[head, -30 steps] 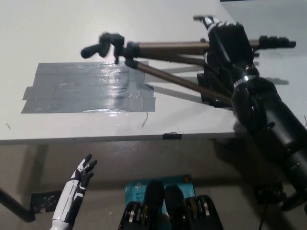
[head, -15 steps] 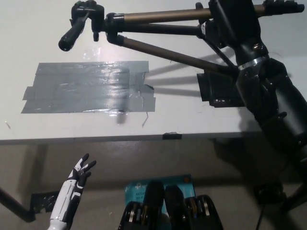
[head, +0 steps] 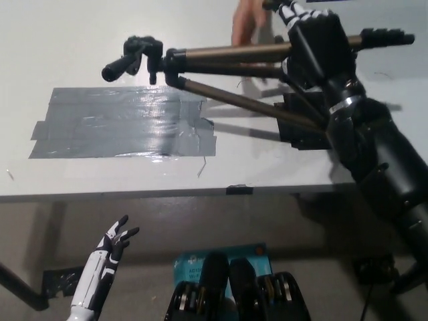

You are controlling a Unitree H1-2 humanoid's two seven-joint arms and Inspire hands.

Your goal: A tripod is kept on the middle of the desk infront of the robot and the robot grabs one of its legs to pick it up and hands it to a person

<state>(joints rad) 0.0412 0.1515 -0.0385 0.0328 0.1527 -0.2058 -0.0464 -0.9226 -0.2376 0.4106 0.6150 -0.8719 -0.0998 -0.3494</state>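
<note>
Already off the desk (head: 80, 40): tripod (head: 227, 60) held in the air across the upper part of the frame, long axis running nearly level from left to right. Head end with its pan handle (head: 124, 63) pointing to lower left, feet (head: 388, 37) poking out at upper right, legs splayed a little, one dropping lower toward the right. Right hand (head: 314, 47), black, wrapped around the legs near the foot end, fingers closed on them, so most of the tripod's length sticks out to the left of the grip and probably pulls down on that side. Left hand (head: 114, 241), white, resting low at lower left below the desk edge, fingers spread and holding nothing, well apart from the tripod.

At the top edge, just above the legs and just left of the black hand, a person's hand (head: 244, 23) coming down, blurred; touching the tripod or not cannot be told. Handover turns on that: free stretch of leg between head and grip lies right under the person's hand, so the likely take is there. Below on the desk, a grey tape patch (head: 120, 124) at centre left and a small dark patch (head: 297, 127) under the legs, both apart from the lifted tripod.
</note>
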